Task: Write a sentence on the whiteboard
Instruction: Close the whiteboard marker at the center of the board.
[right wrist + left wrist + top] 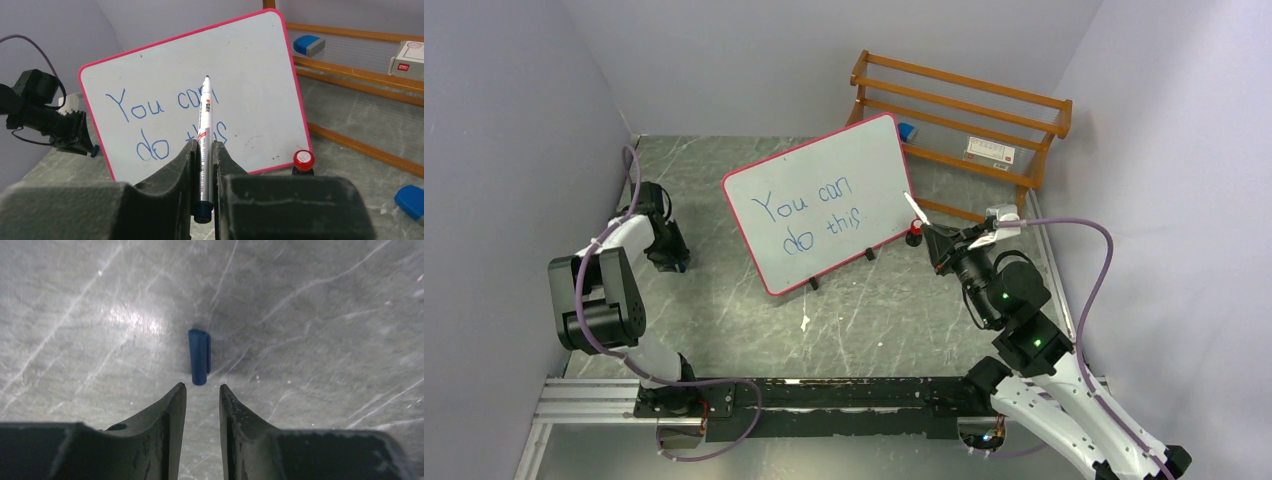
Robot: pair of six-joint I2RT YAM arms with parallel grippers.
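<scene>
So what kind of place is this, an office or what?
Probably a robot lab cell, not an office: a left arm and right arm bolted to a rail at the table edge, plain walls close around, and a whiteboard propped up before them.

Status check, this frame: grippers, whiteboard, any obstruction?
Right gripper shut on marker, pointing at whiteboard. Left gripper narrowly open, empty, blue cap just ahead. Sentence reads "You can do this". Nothing between marker and whiteboard.
</scene>
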